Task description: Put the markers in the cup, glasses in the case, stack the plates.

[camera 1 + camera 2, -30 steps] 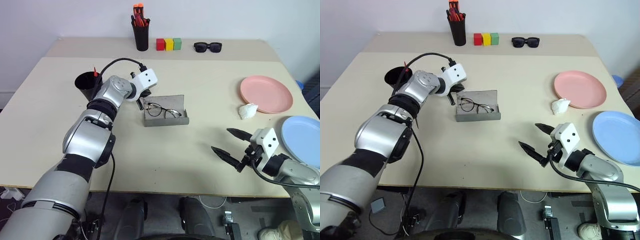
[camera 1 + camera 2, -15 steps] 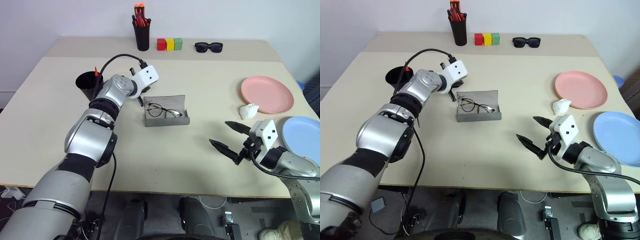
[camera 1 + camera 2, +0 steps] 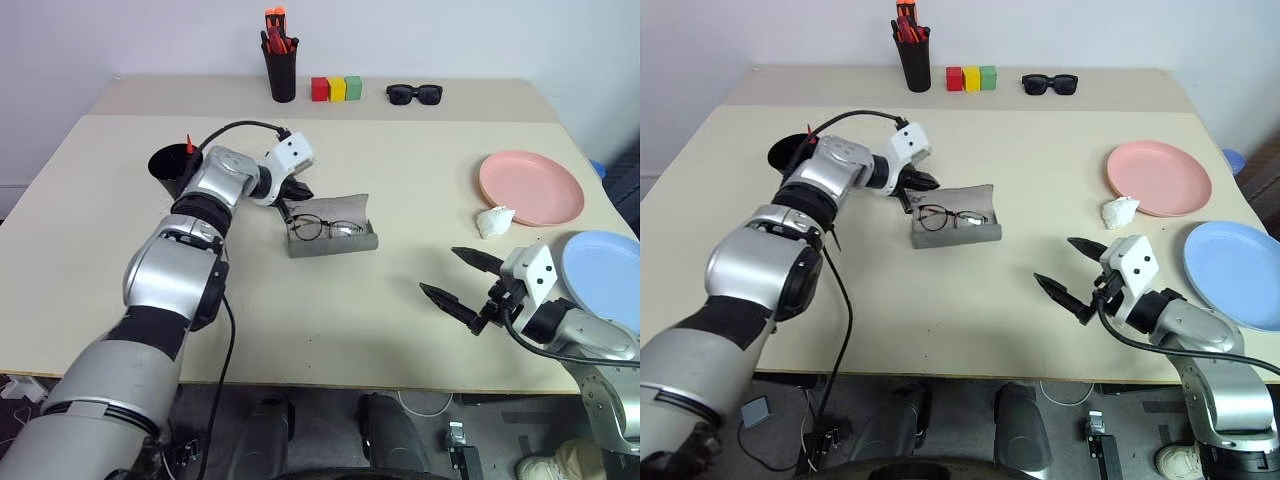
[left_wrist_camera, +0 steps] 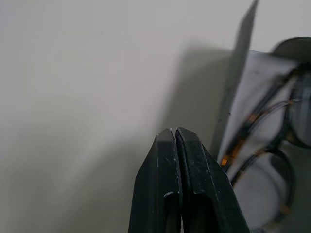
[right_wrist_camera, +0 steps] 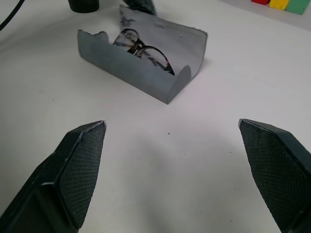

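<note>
Right gripper: nearest item, fingers spread wide, holding nothing, hovering over bare table.

Blue plate: just to the right of the right gripper, empty.

White crumpled lump: just beyond the right gripper, beside the pink plate.

Pink plate: beyond the right gripper and to its right, empty, apart from the blue plate.

Case: grey, lid raised part-way, beyond and left of the right gripper. Contents: glasses, lying inside.

Left gripper: fingers pressed together, grasping nothing, at the back left corner of the case, by the edge of the lid; contact cannot be told.

Cup: black, to the left of the left gripper, near its forearm. Contents: one red tip above the rim; the rest is hidden.

Pen holder: far edge, beyond the left gripper. Contents: orange-red pens.

Three blocks: red, yellow, green, right of the holder.

Sunglasses: black, right of the blocks.
</note>
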Robot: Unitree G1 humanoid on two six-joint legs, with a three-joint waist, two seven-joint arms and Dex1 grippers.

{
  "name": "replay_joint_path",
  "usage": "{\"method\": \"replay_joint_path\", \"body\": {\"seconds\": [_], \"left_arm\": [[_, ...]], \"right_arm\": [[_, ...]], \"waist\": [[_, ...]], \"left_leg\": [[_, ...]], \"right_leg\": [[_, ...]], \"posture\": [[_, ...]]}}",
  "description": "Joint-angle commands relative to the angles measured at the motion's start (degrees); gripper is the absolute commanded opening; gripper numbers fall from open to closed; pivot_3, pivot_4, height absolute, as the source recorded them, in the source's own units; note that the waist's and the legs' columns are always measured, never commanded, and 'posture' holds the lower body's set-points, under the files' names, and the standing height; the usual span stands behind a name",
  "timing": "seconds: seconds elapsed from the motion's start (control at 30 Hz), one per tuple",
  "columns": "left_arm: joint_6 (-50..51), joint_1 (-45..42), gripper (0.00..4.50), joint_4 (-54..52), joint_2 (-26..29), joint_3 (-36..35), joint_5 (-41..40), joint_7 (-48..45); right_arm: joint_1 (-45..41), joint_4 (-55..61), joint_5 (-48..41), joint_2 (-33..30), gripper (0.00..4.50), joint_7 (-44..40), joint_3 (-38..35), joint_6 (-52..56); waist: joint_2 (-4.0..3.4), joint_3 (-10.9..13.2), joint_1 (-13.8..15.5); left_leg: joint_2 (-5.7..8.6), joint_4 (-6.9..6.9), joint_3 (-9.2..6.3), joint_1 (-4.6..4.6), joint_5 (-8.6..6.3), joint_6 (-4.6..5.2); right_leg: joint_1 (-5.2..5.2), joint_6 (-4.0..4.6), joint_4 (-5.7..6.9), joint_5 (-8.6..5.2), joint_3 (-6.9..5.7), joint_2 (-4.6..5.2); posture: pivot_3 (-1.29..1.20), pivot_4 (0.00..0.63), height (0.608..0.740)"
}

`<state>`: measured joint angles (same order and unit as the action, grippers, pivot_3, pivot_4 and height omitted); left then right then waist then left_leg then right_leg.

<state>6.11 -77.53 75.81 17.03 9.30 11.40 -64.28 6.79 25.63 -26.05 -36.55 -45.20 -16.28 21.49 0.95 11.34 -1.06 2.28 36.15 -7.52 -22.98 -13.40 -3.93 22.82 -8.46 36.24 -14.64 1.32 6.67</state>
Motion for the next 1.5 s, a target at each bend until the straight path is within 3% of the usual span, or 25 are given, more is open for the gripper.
{"method": "replay_joint_path", "body": {"seconds": [0.03, 0.4, 0.57, 0.77, 1.0, 1.1, 1.33, 1.37, 1.5], "left_arm": [[0.79, -0.64, 0.04, -3.92, 1.23, 0.83, -0.68, -9.84], [7.15, 9.06, 0.04, -19.31, 0.8, 4.75, -1.52, -19.72], [7.27, 18.72, 0.04, -30.5, 0.73, 8.19, 0.1, -16.75], [3.16, 20.87, 0.04, -43.87, -0.9, -3.87, -11.2, -5.95], [11.82, 24.97, 0.04, -62.73, -4.87, -3.27, -20.01, -2.48], [20.88, 25.84, 0.86, -68.53, -5.82, -1.03, -26.83, -6.9], [21.41, 26.25, 4.22, -70.23, -4.05, 3.81, -28.1, -9.31], [20.78, 25.77, 4.4, -69.55, -4.04, 4.11, -27.74, -9.1], [17.52, 24.07, 4.4, -66.5, -4.39, 4.96, -25.73, -7.37]], "right_arm": [[-0.85, 0.43, -0.94, -0.86, 4.5, -0.12, -1.41, -0.89], [-0.21, -1.17, -1.06, -0.69, 4.5, -0.99, -1.67, -1.37], [1.1, -2.68, -0.64, 0.98, 4.5, 1.03, -3.41, -2.94], [1.58, -0.57, -1.88, 2.79, 4.5, 8.05, -10.41, -2.12], [2.68, -5.27, 3.72, 2.03, 4.5, 16.56, -15.59, -1.91], [3.9, -10.98, 9.13, 0.15, 4.5, 19.12, -15.85, -2.3], [3.38, -23.05, 14.76, -0.49, 4.5, 22.48, -15.19, -5.54], [2.65, -25.09, 15.22, -0.37, 4.5, 22.9, -14.94, -6.29], [0.17, -30.47, 16.23, -0.29, 4.5, 23.37, -13.81, -8.49]], "waist": [[0.0, 0.0, 0.02], [-0.05, -0.03, 0.04], [-0.08, -0.19, 0.33], [-0.13, -0.23, 0.37], [-0.15, -0.24, 0.39], [-0.15, -0.24, 0.3], [-0.26, -0.28, -0.01], [-0.26, -0.28, -0.02], [-0.25, -0.28, 0.11]], "left_leg": [[0.0, 0.0, 0.0, 0.0, 0.0, 0.0], [-0.01, 0.0, -0.03, 0.01, 0.0, 0.0], [-0.01, -0.05, -0.02, 0.42, -0.03, 0.06], [-0.01, 0.0, -0.03, 0.51, -0.05, 0.09], [0.0, -0.03, -0.03, 0.46, -0.05, 0.09], [0.0, -0.03, -0.01, 0.51, -0.05, 0.09], [-0.01, -0.05, 0.05, 0.56, -0.05, 0.09], [-0.01, -0.04, 0.06, 0.56, -0.05, 0.09], [-0.01, -0.01, 0.08, 0.55, -0.05, 0.09]], "right_leg": [[0.0, 0.0, 0.0, 0.0, 0.0, 0.0], [0.0, 0.01, 0.04, 0.01, 0.01, 0.0], [-0.4, 0.02, 0.01, 0.0, 0.01, 0.01], [-0.51, 0.04, -0.02, 0.0, 0.02, 0.03], [-0.44, 0.04, -0.01, 0.01, 0.02, 0.03], [-0.49, 0.05, -0.01, 0.0, 0.03, 0.03], [-0.47, 0.08, 0.0, -0.01, 0.08, 0.02], [-0.48, 0.08, -0.01, -0.01, 0.09, 0.02], [-0.51, 0.08, -0.04, 0.0, 0.1, 0.02]], "posture": [[0.0, 0.15, 0.74], [0.0, 0.15, 0.74], [0.0, 0.15, 0.74], [0.0, 0.15, 0.74], [0.0, 0.15, 0.74], [0.0, 0.15, 0.74], [0.0, 0.15, 0.74], [0.0, 0.15, 0.74], [0.0, 0.15, 0.74]]}}
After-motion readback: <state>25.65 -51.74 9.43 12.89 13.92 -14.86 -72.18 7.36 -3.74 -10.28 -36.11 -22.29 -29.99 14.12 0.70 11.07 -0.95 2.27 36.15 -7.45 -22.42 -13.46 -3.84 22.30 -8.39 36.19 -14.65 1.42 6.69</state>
